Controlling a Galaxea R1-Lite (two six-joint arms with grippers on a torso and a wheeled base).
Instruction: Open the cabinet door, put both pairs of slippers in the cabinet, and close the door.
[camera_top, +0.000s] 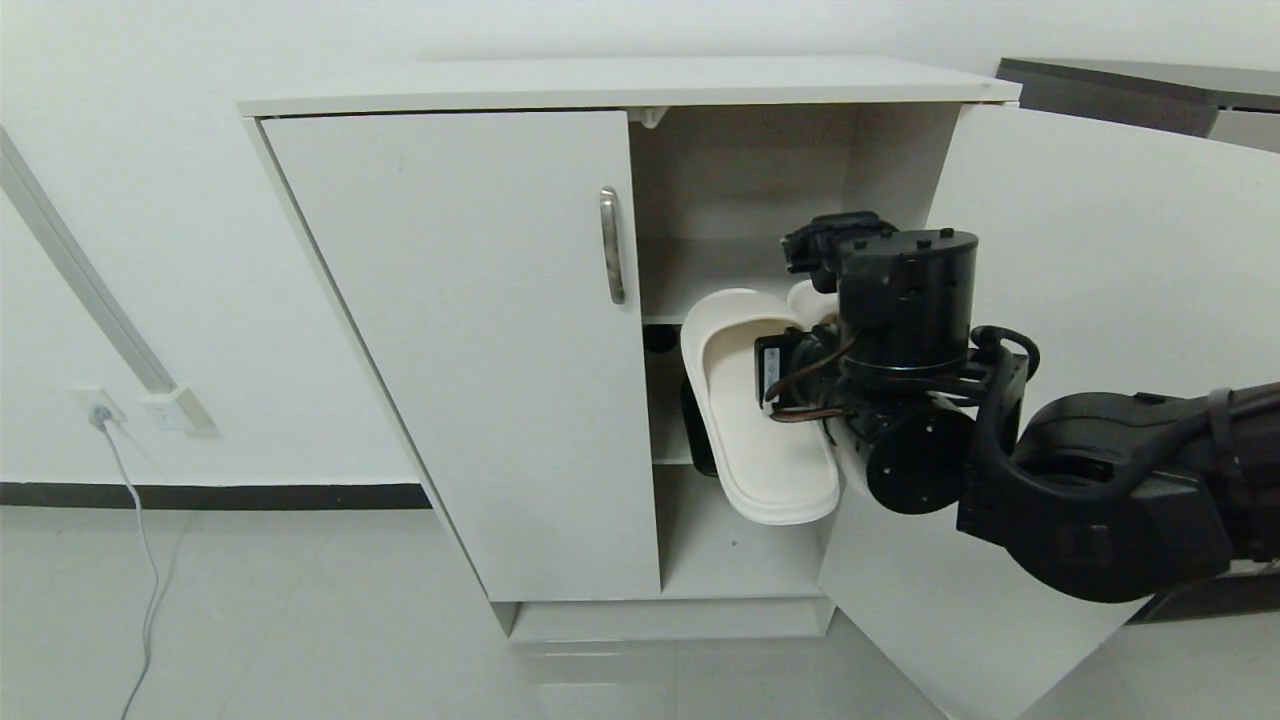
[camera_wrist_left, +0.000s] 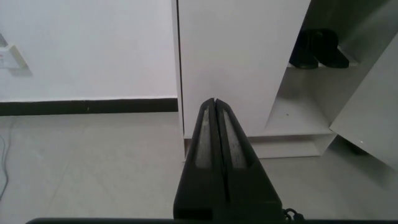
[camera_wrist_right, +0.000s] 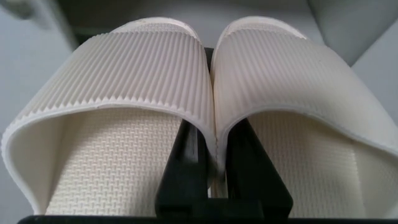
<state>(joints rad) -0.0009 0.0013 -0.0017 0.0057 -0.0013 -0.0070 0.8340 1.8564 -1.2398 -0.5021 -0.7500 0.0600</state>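
Left gripper (camera_wrist_left: 214, 124): fingers pressed together, nothing in them, aimed at the foot of the cabinet (camera_top: 600, 85).
Right gripper (camera_wrist_right: 210, 143): pinching the white slippers (camera_top: 760, 420) by their touching inner edges, one finger inside each.
White slippers: hanging heels down at the open right half, not yet on a shelf.
Right door (camera_top: 1080, 300): swung wide open.
Dark slippers (camera_wrist_left: 318, 50): already in, on the middle shelf.
Left to do: by my reading, set the white pair down, release, shut the door.
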